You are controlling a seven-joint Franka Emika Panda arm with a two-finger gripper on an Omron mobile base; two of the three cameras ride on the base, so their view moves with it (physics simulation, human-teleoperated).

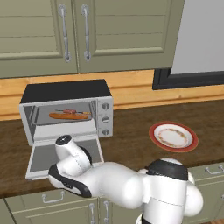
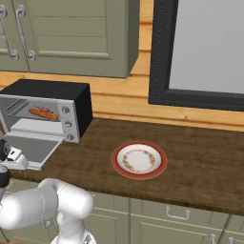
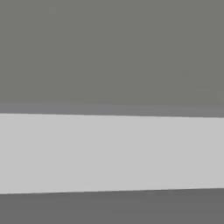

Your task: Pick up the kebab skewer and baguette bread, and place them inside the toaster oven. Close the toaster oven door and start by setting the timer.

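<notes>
Inside the toaster oven (image 1: 65,114), on its rack: baguette bread (image 1: 68,116) lying lengthwise left to right, kebab skewer (image 1: 69,110) just behind it, toward the far wall. Same pair visible in the right base view through the open front — orange-brown loaf (image 2: 43,114) with the thin reddish skewer (image 2: 44,109) at its far edge. Toaster oven door (image 1: 65,154) folded down flat toward the near side, glass face up, resting over the dark wooden counter (image 1: 131,135). Three round knobs (image 1: 105,118) stacked on the silver panel at the oven's right. Black top and sides, silver front.

At the near edge of the lowered door: white arm bent low, wrist over the door's front right part. Gripper itself hidden behind the wrist in the left base view; at the far left edge of the right base view, a pale hand part (image 2: 14,157) next to the door's near rim. Fingers spread wide, released, gripping nothing. Hand view up close on a pale band across grey — too near to identify.

Right of the oven, well apart: red-rimmed plate (image 1: 173,136), bare. Beyond, wooden backsplash and olive wall cabinets (image 1: 78,30); dark-framed window (image 2: 200,52) at far right
</notes>
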